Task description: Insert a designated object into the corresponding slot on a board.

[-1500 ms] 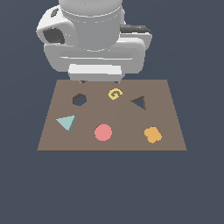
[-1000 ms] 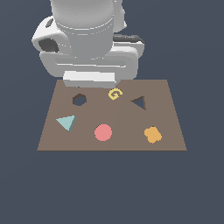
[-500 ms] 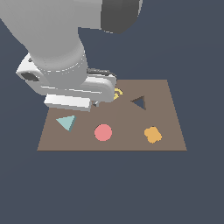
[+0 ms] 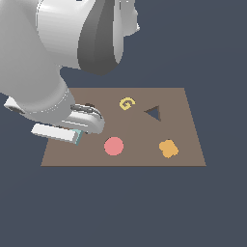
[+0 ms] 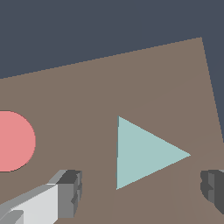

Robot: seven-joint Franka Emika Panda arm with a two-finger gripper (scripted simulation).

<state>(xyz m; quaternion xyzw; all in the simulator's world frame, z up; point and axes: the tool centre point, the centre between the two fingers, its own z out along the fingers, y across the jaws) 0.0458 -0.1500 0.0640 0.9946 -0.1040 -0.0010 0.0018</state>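
triangle (image 5: 146,153) flat on board (image 4: 190,144), disc (image 4: 114,145) beside it

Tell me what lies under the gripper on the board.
The teal triangle lies flat on the board between the open gripper's fingers. In the exterior view the arm covers nearly all of it.

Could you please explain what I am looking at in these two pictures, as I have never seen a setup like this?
These are simulator renders of one robot arm, the big white shape in the exterior view. That view comes from a camera off the arm; the other comes from a camera on its wrist, looking down past the end effector.

On the dark surface lies a brown board with shaped holes and small pieces: a pink disc, an orange clover piece, a yellow letter G and a dark triangular slot.

The wrist view shows a light-teal triangle lying flat on the board. The two grey fingers stand apart on either side of it, so nothing is held yet.
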